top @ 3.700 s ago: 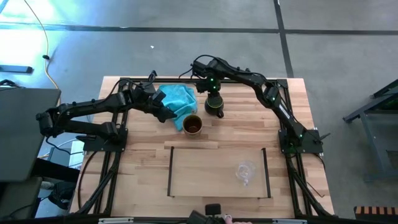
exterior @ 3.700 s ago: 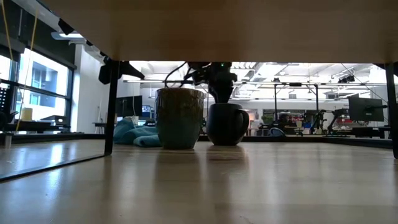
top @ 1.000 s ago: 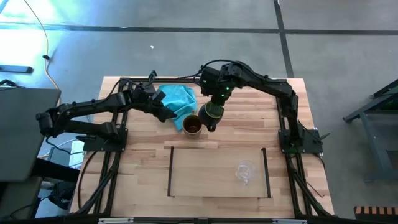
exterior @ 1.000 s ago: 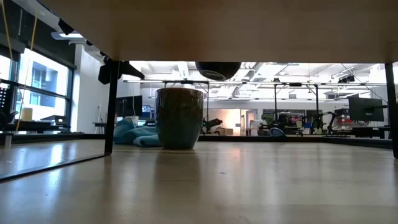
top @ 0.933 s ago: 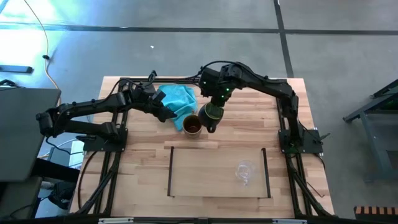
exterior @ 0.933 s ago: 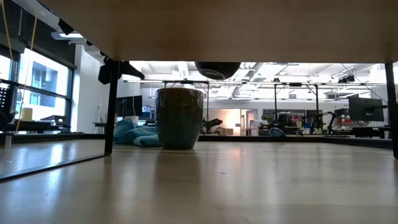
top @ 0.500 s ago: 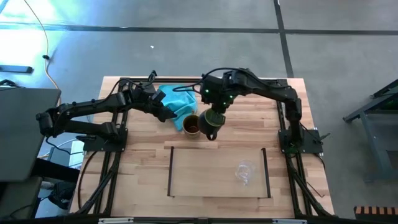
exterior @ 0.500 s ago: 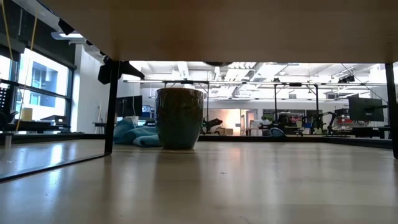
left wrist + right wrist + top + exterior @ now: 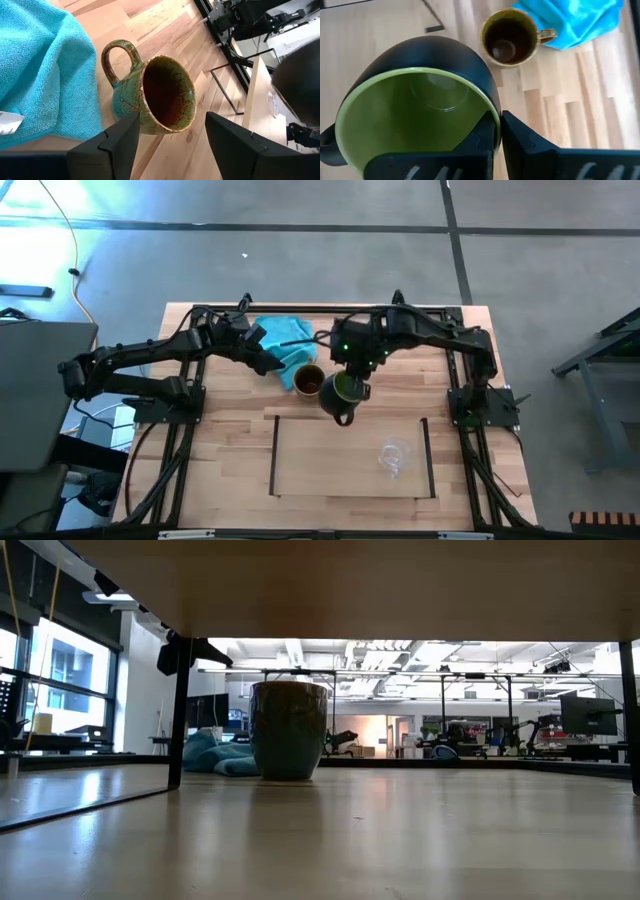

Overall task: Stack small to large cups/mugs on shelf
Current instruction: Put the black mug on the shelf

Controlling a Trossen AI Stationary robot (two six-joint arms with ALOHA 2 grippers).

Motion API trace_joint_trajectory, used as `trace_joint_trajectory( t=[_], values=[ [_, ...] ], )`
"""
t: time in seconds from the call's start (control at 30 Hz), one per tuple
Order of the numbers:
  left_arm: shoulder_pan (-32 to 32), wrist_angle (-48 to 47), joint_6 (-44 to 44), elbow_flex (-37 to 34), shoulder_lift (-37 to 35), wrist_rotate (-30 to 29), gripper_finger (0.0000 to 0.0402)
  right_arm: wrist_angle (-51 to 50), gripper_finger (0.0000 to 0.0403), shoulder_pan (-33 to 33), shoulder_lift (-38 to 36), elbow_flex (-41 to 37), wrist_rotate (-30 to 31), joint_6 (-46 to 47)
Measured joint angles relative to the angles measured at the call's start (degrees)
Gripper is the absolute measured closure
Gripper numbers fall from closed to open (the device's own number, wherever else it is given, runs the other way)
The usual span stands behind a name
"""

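My right gripper [image 9: 354,378] is shut on the green mug [image 9: 343,392], dark outside and green inside, above the table just beyond the shelf's far edge. The shelf [image 9: 330,465] lies near the front edge. The clear glass cup [image 9: 393,456] stands on the shelf's right part. The brown mug [image 9: 308,382], teal-green outside and brown inside, stands on its base on the table beside the turquoise cloth [image 9: 285,338]. My left gripper [image 9: 172,145] is open just left of the brown mug [image 9: 150,95]; whether a finger touches it cannot be told. My right gripper pinches the green mug's rim [image 9: 495,117], one finger inside the mug and one outside, on the side opposite the handle [image 9: 326,145]. The fingers come from above, pointing down. The mug hangs below them, mouth up, lifted clear of the table.
The turquoise cloth [image 9: 35,75] lies at the far middle of the table, against the brown mug [image 9: 288,730]. The shelf has thin dark rails on its short sides [image 9: 274,455]. Bare tabletop [image 9: 390,395] lies between the shelf and the far edge on the right.
My right gripper has carried the green mug toward the table's near edge, past the brown mug, toward the shelf. It has also gone up: the mug's bottom has left the top of the low view. The brown mug and glass cup have stayed put.
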Motion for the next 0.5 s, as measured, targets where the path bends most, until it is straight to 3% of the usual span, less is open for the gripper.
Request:
trace_joint_trajectory(
  t=[0.5],
  values=[
    [0.0, 4.3, -2.7, 0.0, 0.0, 0.7, 0.0186, 0.0, 0.0403, 7.3, -0.4, 0.0, -1.7, 0.8]
  ],
)
